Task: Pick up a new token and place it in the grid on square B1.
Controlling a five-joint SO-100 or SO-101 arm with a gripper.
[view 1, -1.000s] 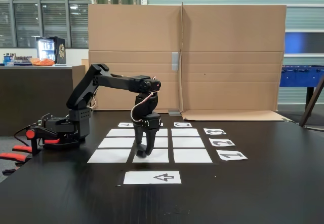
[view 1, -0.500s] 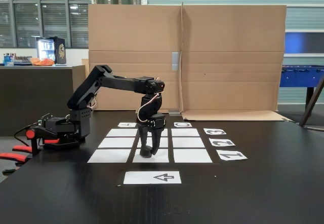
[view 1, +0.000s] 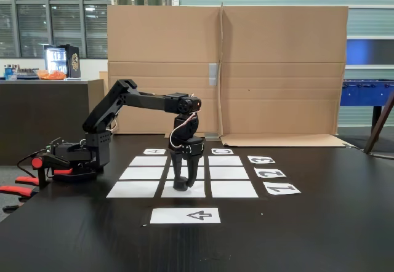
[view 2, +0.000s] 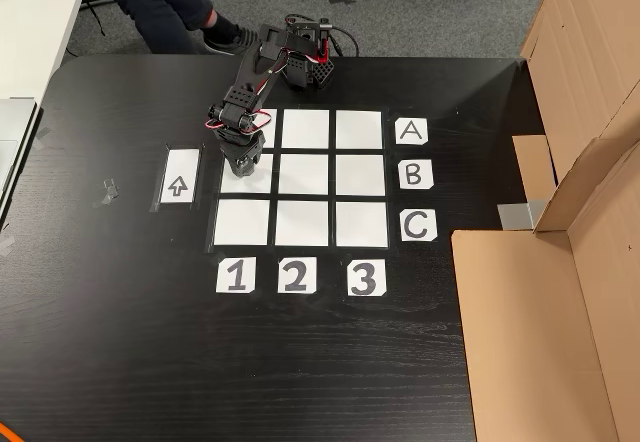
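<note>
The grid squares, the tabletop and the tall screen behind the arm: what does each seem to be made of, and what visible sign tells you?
Grid squares: thin white matt paper, lying flat.
Tabletop: black, faintly grained, probably laminate or painted wood.
Screen: brown corrugated cardboard, with fold creases.

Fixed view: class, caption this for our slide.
Black arm holds its gripper down at the grid's near middle square, behind an arrow sheet.
</note>
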